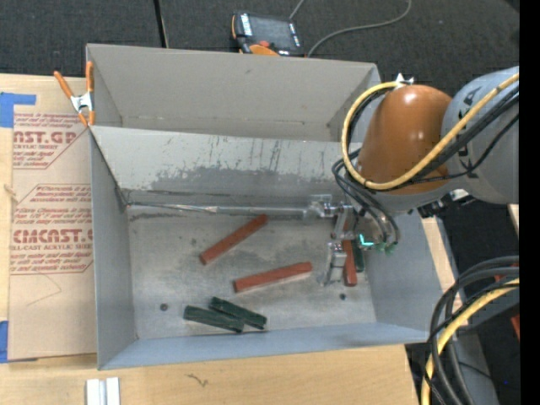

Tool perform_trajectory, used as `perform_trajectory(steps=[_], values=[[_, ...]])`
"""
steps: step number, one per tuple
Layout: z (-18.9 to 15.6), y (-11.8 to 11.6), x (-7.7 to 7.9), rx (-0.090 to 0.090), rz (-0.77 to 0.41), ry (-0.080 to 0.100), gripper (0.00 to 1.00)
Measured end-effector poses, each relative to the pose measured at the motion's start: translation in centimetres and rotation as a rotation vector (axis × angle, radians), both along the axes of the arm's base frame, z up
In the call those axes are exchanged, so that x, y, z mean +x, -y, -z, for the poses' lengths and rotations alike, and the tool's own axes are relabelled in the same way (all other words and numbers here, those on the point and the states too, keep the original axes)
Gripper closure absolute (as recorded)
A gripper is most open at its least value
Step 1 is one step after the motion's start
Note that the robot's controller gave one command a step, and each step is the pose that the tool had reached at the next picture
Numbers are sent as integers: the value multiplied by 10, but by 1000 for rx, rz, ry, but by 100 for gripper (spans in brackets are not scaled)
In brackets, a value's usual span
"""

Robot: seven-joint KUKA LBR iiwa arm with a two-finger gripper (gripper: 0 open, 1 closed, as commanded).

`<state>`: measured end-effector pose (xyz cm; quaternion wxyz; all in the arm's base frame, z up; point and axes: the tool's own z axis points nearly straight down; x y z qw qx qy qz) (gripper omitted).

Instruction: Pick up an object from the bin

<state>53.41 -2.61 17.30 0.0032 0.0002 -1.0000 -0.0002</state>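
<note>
Just left of the tool [342,264], red-brown bar [272,278] flat on the bin [110,226] floor, near end close by. Tool open or clamped? Cannot tell. Looks light, stiff, smooth-sided. Best pinched across the narrow width, mid-length.

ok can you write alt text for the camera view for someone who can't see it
The robot's gripper is low at the right side of a grey metal bin, just right of a reddish-brown stick on the floor. A second reddish-brown stick lies diagonally nearer the middle, and two dark green pieces lie together by the front wall.
</note>
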Motion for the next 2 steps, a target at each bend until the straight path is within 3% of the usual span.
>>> perform_trajectory(steps=[1,2], values=[[108,-41,14,1,-27,1,0],[72,-49,-1,0,-90,7,0]])
